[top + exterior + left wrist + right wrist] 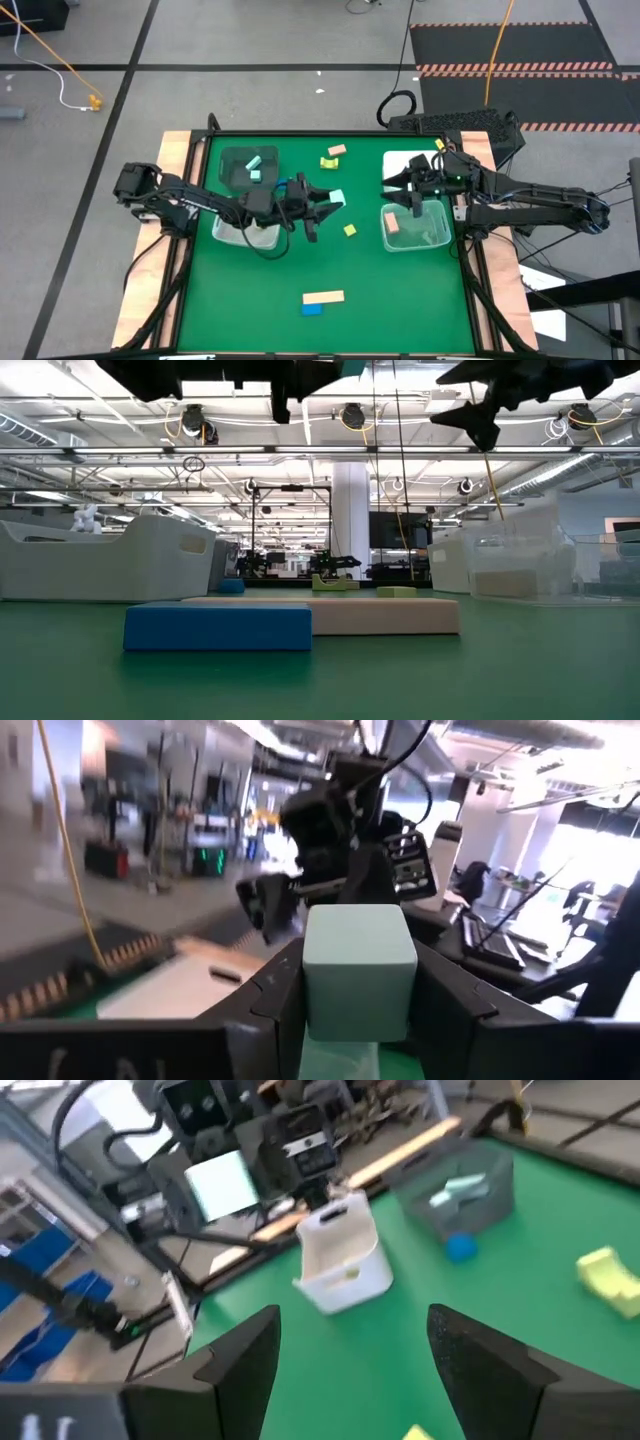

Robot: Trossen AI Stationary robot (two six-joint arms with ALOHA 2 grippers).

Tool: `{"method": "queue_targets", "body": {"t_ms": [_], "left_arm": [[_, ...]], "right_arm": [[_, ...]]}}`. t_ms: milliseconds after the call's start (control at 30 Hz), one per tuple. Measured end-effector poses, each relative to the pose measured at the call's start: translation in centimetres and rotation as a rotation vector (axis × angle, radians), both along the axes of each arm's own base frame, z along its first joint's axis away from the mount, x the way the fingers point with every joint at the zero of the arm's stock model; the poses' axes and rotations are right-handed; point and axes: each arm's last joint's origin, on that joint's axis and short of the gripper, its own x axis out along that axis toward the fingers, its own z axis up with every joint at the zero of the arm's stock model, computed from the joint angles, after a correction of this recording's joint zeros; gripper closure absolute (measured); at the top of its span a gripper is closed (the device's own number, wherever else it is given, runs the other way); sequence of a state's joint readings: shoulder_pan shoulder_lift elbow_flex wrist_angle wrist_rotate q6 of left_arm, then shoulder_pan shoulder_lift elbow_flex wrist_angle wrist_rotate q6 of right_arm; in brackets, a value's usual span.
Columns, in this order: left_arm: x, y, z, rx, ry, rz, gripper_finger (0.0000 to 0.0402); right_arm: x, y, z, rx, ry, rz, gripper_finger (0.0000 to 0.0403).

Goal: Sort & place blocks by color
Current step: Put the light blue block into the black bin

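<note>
Basically, largest first.
table (260,300): green mat, carrying the bins and loose blocks.
dark grey bin (232,168): holding mint pieces, sitting just behind the left arm.
left gripper (322,206): hanging above the mat mid-table, clamping a mint block (358,970) on two opposite flat faces.
right gripper (352,1365): fingers spread wide, holding nothing, hovering over the clear bin (436,236) at the table's right.
tan bar (323,297): lying near the front edge, blue block (312,309) touching it.
handling: blocks are looking light, rigid, smooth; pinching flat parallel sides centrally is likely keeping them from twisting.
</note>
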State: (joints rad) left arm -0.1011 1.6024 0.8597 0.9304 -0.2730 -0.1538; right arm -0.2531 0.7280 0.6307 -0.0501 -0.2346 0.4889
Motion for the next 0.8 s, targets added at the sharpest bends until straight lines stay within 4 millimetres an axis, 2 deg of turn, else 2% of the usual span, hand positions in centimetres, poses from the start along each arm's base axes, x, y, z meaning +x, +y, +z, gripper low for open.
{"method": "queue_targets", "body": {"t_ms": [167,400,567,800], "left_arm": [[-0.3,1.1,0.8,0.083,-0.018,0.041,0.0267],[-1.5,4.0,2.2,0.125,0.038,0.036,0.0267],[-3.7,6.7,3.3,0.136,0.183,0.098,0.0267],[-8.6,10.7,3.6,0.036,0.468,0.243,0.0266]], "right_arm": [[0.1,-0.2,0.5,-0.039,-0.049,-0.067,0.0161],[0.2,-0.4,0.8,-0.055,-0.074,-0.107,0.0161],[0.2,-0.4,0.7,-0.048,-0.07,-0.124,0.0161],[0.5,-1.0,0.4,-0.075,-0.042,-0.29,0.0161]]}}
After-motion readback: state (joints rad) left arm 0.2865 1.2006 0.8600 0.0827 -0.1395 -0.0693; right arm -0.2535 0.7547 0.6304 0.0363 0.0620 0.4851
